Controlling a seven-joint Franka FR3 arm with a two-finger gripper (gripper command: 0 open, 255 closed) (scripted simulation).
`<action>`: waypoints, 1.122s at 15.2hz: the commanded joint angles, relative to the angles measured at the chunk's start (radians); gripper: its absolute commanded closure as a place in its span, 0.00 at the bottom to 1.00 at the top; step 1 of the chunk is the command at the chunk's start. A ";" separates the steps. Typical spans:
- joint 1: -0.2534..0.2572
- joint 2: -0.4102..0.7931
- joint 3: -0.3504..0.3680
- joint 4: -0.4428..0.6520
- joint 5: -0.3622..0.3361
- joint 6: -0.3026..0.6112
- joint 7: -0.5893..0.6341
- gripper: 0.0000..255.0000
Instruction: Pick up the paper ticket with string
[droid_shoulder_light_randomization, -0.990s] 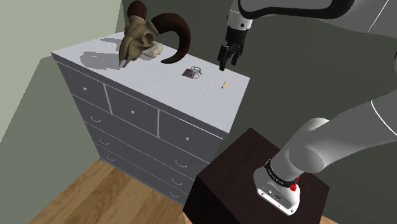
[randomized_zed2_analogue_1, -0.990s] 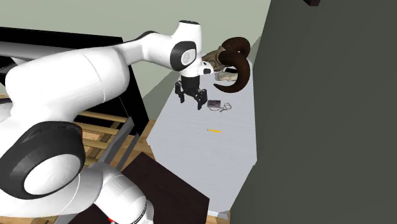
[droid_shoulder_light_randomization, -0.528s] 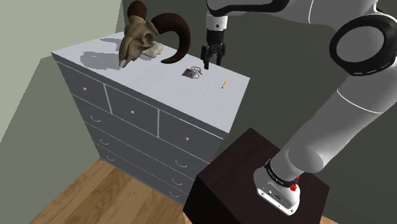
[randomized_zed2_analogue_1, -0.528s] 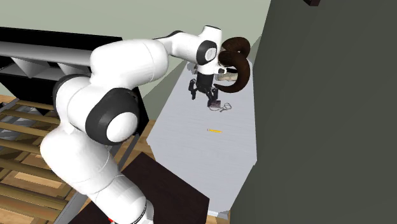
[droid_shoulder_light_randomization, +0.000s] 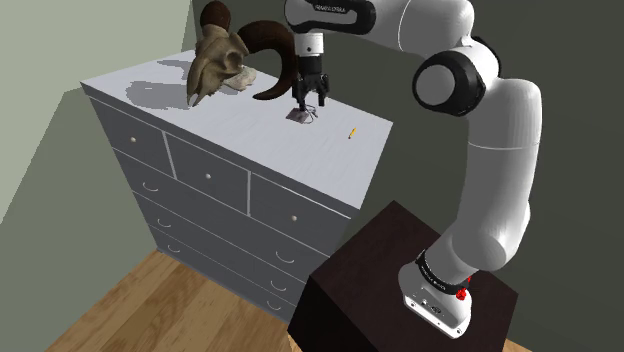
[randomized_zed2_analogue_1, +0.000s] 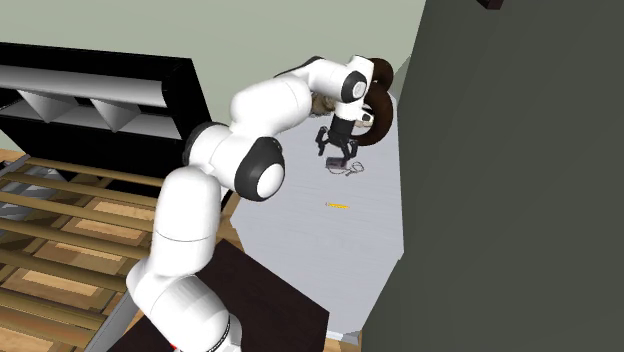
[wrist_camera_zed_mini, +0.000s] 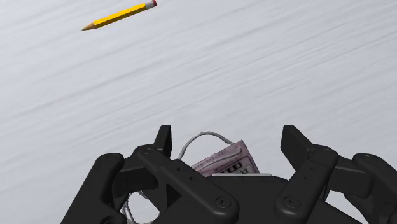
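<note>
A white chest of drawers (droid_shoulder_light_randomization: 205, 178) is standing on a wooden floor (droid_shoulder_light_randomization: 140, 305) and taking up the nine o'clock half of the shoulder view. The dark box stand (droid_shoulder_light_randomization: 368, 262) is sitting at about five o'clock from it. The white arm (droid_shoulder_light_randomization: 498, 135) is rising from the stand and arching over toward eleven o'clock, ending above the chest's top.

A brown ram skull (droid_shoulder_light_randomization: 222, 62) with curled dark horns is resting on the top, at about ten o'clock from the gripper (droid_shoulder_light_randomization: 308, 103). The black gripper is pointing straight down and hovering just over the paper ticket (droid_shoulder_light_randomization: 297, 117), at the far side of the top close to the wall. In the second exterior view the gripper (randomized_zed2_analogue_1: 336, 160) is hanging over the same spot, with the horns at one o'clock from it.

In the wrist view the fingers (wrist_camera_zed_mini: 164, 139) are standing well apart, released, and the pinkish printed ticket (wrist_camera_zed_mini: 224, 160) with its looped white string is lying flat on the pale surface between them, not clasped.

A small yellow pencil (droid_shoulder_light_randomization: 351, 132) is lying well apart from the ticket, at about four o'clock from it in the shoulder view and at six o'clock (randomized_zed2_analogue_1: 337, 205) in the second exterior view. In the wrist view the pencil (wrist_camera_zed_mini: 119, 14) is lying far beyond the fingertips.
</note>
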 joint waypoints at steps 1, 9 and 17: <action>-0.009 0.095 0.000 0.122 0.007 -0.058 -0.001 0.00; -0.006 0.095 0.001 0.019 0.007 0.045 -0.003 0.00; -0.006 0.092 0.001 0.014 0.007 0.047 -0.003 1.00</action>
